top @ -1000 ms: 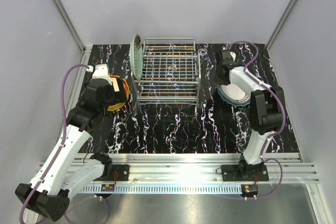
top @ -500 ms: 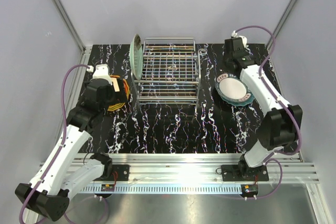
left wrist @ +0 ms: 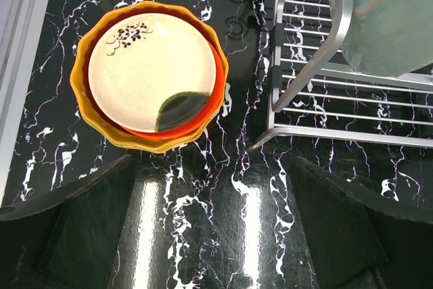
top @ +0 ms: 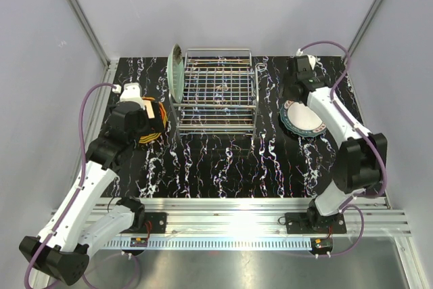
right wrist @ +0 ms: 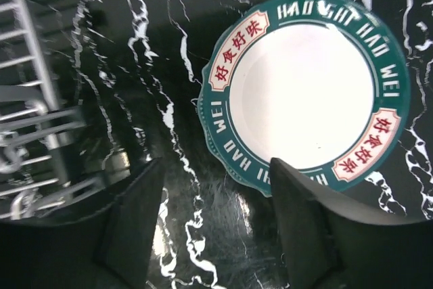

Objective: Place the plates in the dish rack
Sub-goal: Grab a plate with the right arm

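**Change since the earlier frames.** The right arm has risen higher above the plate and still reaches over its far edge; the left arm has not moved.

**Left.** The left gripper (left wrist: 210,167) is spread wide and empty. It hovers over the black, white-veined marble table (top: 216,160) just beside a stack: a cream round plate with a dark floral motif (left wrist: 149,72) on a red-orange plate (left wrist: 214,93), on an orange wavy-rimmed plate (left wrist: 80,99).

**Centre.** The chrome wire dish rack (top: 220,96) holds one pale mint green plate (top: 176,72), upright at its left end.

**Right.** The teal-rimmed, white-centred plate with red lettered panels (right wrist: 304,93) lies flat on another teal, wavy-rimmed plate. The right gripper (right wrist: 215,167) has its fingers apart above its rim, pinching nothing.
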Available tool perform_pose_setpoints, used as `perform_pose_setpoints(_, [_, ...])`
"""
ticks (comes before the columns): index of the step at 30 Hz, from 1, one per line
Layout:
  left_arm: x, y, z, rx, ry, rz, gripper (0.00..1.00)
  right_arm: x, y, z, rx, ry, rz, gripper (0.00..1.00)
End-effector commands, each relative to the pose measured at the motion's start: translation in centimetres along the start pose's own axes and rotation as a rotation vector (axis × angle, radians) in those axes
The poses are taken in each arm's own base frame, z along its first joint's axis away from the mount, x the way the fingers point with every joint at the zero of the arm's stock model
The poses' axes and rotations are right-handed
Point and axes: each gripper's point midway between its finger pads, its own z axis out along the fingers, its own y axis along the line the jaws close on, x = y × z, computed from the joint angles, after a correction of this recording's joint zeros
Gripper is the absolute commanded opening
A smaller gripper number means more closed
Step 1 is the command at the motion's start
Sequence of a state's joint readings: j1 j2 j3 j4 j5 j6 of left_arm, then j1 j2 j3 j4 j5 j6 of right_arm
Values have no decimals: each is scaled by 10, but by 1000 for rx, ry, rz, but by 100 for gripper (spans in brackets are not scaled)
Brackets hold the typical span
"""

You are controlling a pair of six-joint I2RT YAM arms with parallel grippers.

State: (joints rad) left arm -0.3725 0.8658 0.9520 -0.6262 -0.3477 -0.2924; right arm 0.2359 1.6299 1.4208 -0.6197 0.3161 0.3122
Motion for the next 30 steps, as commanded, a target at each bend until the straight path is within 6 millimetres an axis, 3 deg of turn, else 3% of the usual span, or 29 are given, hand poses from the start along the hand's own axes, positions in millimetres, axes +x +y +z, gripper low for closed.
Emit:
perform_pose_setpoints(1, [-18,-4,-4,14,-72,-16,99,17,-1,29,51,47,-46,73])
perform_pose_setpoints(6, [-19,-4,-4,14,-73,-13,99,42,-4,68,109,122,-101,97])
perform_pose_setpoints(13, [-18,-4,-2,13,-67,-12,99,60,-6,98,159,173,-138,98])
perform_pose_setpoints(23, [-18,-5,-2,16,-66,-10,99,79,3,122,134,218,-149,87])
perform_pose_setpoints(26, [-18,-5,-2,16,-64,-9,99,84,5,126,129,228,-154,81])
perform_pose_setpoints(30, [-17,-5,-2,17,-64,-9,99,87,7,127,141,227,-175,64])
